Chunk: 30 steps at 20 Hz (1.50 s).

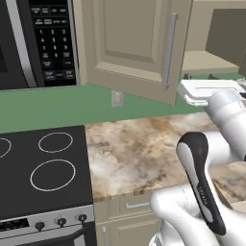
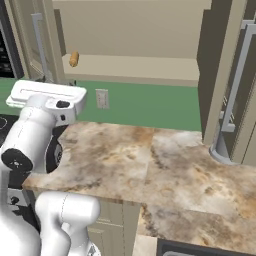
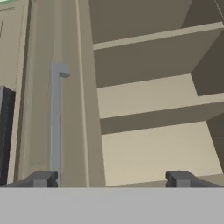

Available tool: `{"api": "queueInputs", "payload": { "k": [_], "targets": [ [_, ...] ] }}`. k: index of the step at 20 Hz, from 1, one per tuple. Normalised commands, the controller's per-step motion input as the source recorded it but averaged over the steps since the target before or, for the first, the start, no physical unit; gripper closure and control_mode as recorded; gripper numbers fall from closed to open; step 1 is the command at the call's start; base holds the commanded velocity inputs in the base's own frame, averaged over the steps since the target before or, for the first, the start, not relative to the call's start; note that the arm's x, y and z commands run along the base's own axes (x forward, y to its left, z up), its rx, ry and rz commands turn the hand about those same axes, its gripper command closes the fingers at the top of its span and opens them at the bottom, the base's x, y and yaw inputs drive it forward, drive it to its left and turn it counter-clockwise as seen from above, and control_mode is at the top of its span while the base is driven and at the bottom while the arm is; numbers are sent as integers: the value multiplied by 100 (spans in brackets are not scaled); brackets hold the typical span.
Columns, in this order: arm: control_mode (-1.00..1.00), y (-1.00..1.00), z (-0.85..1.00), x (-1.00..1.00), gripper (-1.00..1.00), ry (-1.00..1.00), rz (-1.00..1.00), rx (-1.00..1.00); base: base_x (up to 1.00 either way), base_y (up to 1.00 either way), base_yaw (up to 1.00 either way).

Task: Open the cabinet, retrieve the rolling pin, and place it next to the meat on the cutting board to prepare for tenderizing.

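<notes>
At nine o'clock in the hand view we see the beige raised-panel cabinet door [image 3: 65, 109] swung aside, so the shelves lie open. Our two-finger claw [image 3: 111, 178] is released, holding nothing. The tan wooden rolling pin [image 2: 74, 59] lies on the lowest shelf, at eleven o'clock in the right base view.

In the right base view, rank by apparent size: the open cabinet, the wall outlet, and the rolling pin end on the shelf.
1. cabinet, by far the largest.
2. wall outlet.
3. rolling pin, smallest; just its end shows and it sits farther back, so its true size is unsure.
</notes>
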Motion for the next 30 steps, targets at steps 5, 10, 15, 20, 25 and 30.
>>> {"api": "queueInputs", "payload": {
  "k": [5, 10, 15, 20, 25, 30],
  "targets": [
    [-100, -73, -7, 0, -100, -1, 9, 15, 0, 0, 0],
    [-100, -58, -9, 11, -100, 0, 15, 14, 0, 0, 0],
    [-100, -22, -13, 45, -100, 1, 17, 12, 0, 0, 0],
    [-100, -15, -12, 60, -100, 5, 23, 3, 0, 0, 0],
    [-100, -13, -16, 62, -100, 6, 29, 0, 0, 0, 0],
    [-100, -5, -22, 46, -100, 6, 32, 0, 0, 0, 0]
  ]
}}
